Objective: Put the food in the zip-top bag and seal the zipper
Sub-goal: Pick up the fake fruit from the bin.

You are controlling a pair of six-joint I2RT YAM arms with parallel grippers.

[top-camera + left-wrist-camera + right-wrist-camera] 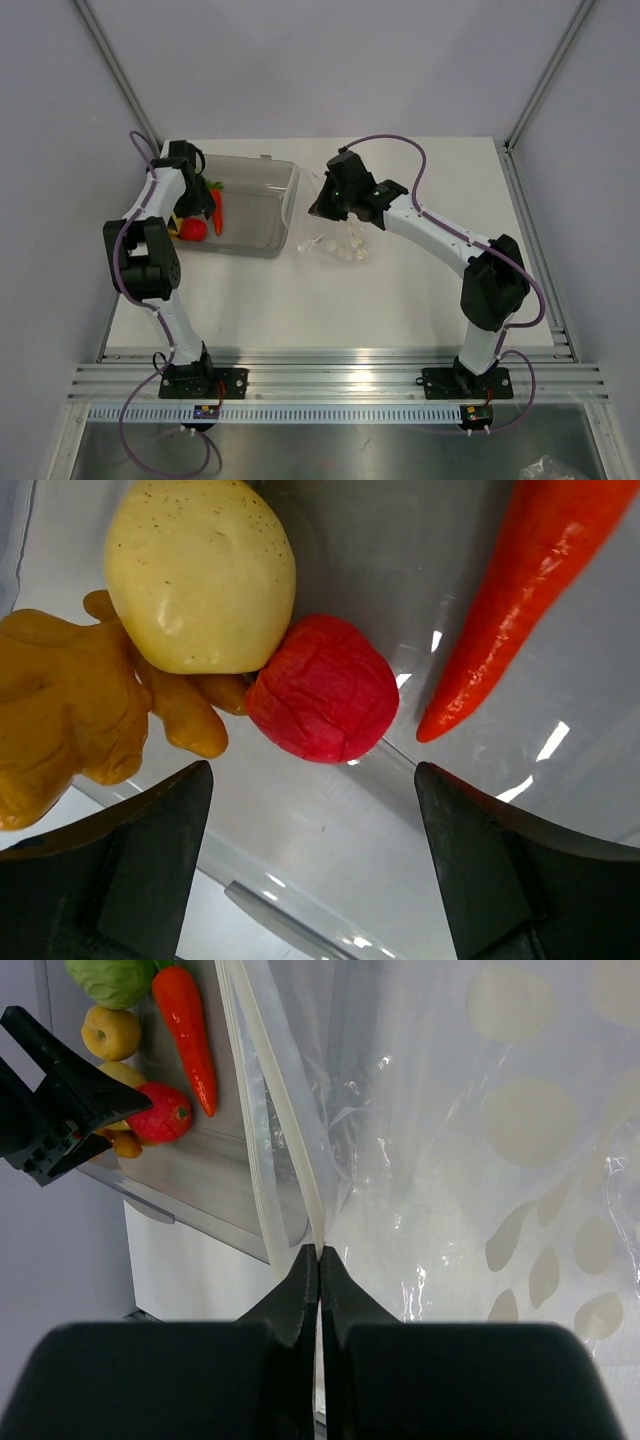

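The food lies in a grey translucent bin point(262, 190): orange carrot point(520, 600), red piece point(322, 689), pale yellow fruit point(200, 572) and a yellow-brown knobbly piece point(60, 710). My left gripper point(312, 810) is open and empty above the food in the bin, with the red piece ahead between its fingers. My right gripper point(318, 1252) is shut on one lip of the zipper point(290, 1150) of the dotted clear zip-top bag point(480, 1160), lifting it beside the bin's right wall. In the top view the bag point(340, 245) hangs from the right gripper point(322, 208).
The right wrist view also shows a green ball-like fruit point(115, 978) at the bin's far end and the left gripper point(60, 1100) over the red piece. The bin's right wall point(290, 205) stands against the bag's mouth. Frame rails run along the table's near edge point(330, 380).
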